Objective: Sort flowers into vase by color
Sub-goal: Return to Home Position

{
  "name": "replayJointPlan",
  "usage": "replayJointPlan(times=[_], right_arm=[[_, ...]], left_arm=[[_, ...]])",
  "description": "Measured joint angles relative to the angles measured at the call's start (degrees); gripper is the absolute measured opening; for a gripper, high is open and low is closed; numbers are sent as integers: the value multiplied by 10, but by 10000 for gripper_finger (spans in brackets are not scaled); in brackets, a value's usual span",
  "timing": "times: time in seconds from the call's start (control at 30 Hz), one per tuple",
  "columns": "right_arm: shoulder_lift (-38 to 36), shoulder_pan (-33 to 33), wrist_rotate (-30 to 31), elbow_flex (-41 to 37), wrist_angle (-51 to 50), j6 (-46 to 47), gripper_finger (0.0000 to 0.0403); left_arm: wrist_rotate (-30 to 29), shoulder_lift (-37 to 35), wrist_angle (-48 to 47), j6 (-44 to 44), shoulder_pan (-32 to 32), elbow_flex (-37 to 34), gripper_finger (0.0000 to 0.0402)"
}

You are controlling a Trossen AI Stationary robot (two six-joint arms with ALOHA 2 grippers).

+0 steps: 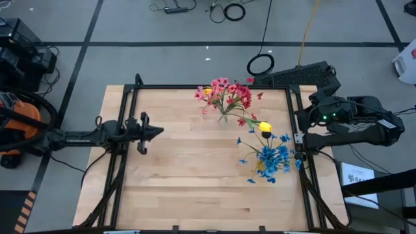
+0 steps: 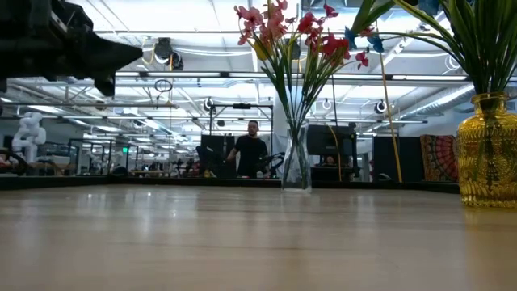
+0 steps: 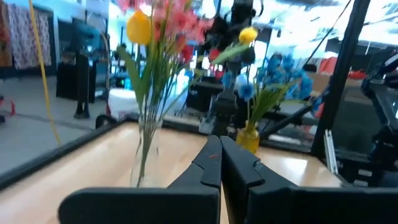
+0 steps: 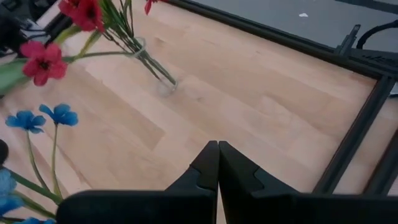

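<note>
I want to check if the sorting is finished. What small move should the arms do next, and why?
Probably only draw the right tool back to rest, picking nothing. The flowers all stand in the transparent vase and the yellow vase; none lies loose on the table. The left tool and the right tool are shut and empty.

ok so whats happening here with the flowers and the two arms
Nothing is being handled right now. The left arm is pulled back at the left edge of the table and the right arm is at its right edge, both with jaws shut and empty. The flowers are already in vases: pink and red flowers in the transparent vase, blue flowers in the yellow vase.
</note>
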Motion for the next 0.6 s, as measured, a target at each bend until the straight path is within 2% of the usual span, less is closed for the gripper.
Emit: replayJointPlan(times=[0.17,0.3,0.6], right_arm=[[2,0,10,-13,-21,27,0],[-5,0,19,-74,7,11,0],[-50,-10,65,-282,327,-120,0]], left_arm=[[15,-34,-40,-27,0,0,4],[21,-36,-52,-47,0,0,7],[21,-35,-55,-51,0,0,8]])
